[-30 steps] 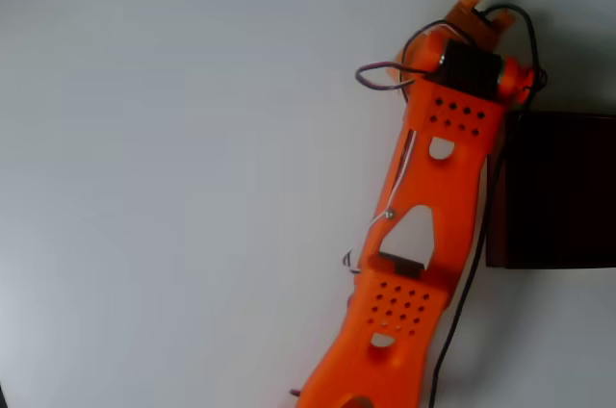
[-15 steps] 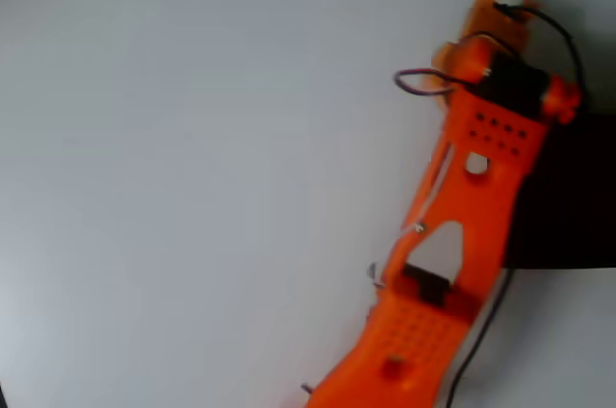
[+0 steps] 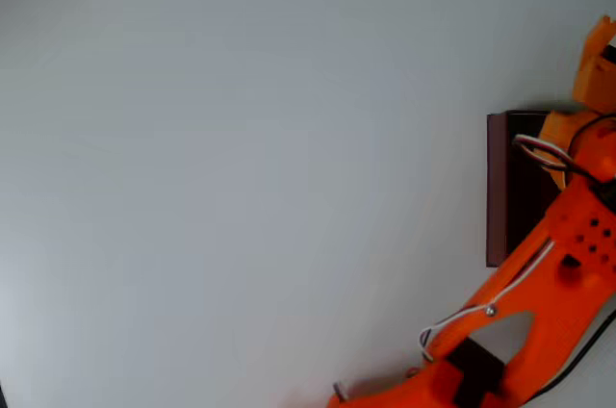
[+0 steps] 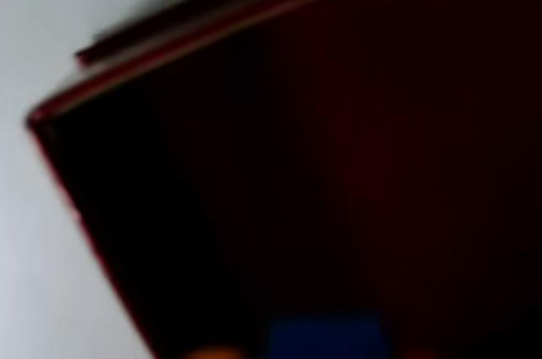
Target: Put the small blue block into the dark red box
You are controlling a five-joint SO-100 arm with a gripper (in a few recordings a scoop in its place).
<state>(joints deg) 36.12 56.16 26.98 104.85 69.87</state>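
Arm swung right; small blue block over dark red box.

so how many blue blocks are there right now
1. The small blue block shows at the bottom edge of the wrist view, blurred, over the dark red box interior. The arm could be hiding others in the overhead view.

— Where's the dark red box?
— At the right edge of my overhead view, maroon wall on the pale surface, partly under the arm.
— And the small blue block?
— Blurred blue patch at the wrist view's bottom edge, over the box's near-black interior.
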